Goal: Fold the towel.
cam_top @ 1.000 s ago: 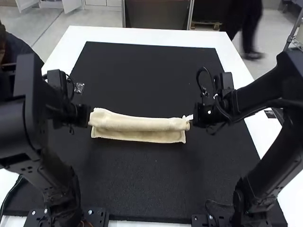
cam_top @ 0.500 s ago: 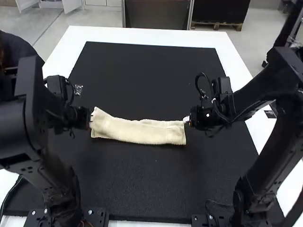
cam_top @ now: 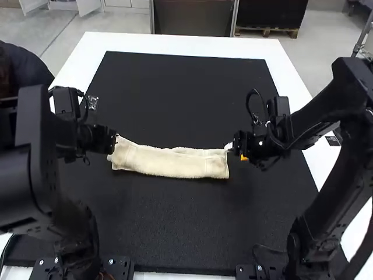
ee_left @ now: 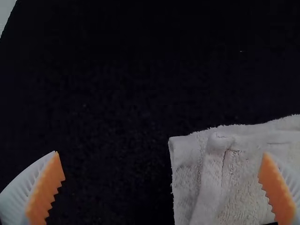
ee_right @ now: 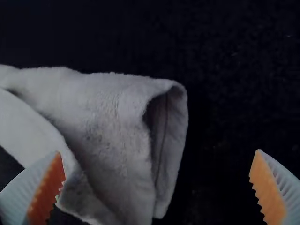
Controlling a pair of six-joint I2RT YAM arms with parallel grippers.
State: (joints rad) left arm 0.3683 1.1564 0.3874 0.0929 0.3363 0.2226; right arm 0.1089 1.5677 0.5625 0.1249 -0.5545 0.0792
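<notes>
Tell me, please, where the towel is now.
In the high view, the towel lies as a narrow strip near the middle of the black mat, between the left gripper and the right gripper.

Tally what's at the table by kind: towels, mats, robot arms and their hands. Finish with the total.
Towel: 1
Black mat: 1
Robot arms, left arm and right arm: 2
Hands, left hand and right hand: 2
Total: 6
</notes>
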